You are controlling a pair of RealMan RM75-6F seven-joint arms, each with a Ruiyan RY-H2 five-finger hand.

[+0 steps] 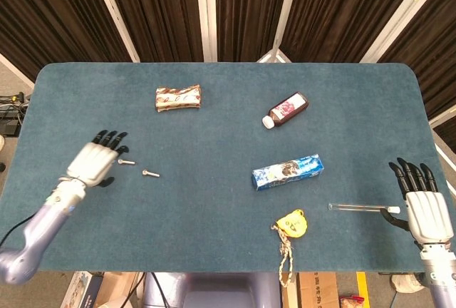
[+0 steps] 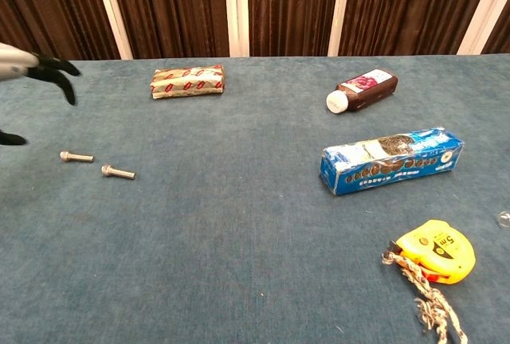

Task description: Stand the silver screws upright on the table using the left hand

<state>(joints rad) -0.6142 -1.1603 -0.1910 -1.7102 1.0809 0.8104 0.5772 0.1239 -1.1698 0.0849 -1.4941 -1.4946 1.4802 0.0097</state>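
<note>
Two silver screws are lying on their sides toward the left edge of the table [image 1: 214,122], one [image 1: 126,162] slightly nearer the left edge and the other [image 1: 149,174] just beside it, a little closer to the front edge; they are apart from each other and neither is standing. In the chest view both screws are showing head-left, shaft-right. Hovering over the table beside the first screw is the left hand [image 1: 94,162], fingers spread and holding nothing; from the head view its dark fingertips [image 1: 122,150] are appearing to reach right next to that screw, though whether they are touching it I cannot tell. In the chest view the same hand is showing only at the left border of the picture, raised above the tabletop. At the right front corner the right hand [image 1: 426,209] is hovering with fingers apart and empty, just beside a clear glass tube [image 1: 360,208]. A striped snack bar [image 1: 178,98] is lying toward the back edge, a brown bottle [image 1: 286,110] with a white cap right of it, a blue box [image 1: 288,172] near the middle, and a yellow tape measure [image 1: 291,223] with a braided cord by the front edge.
</note>
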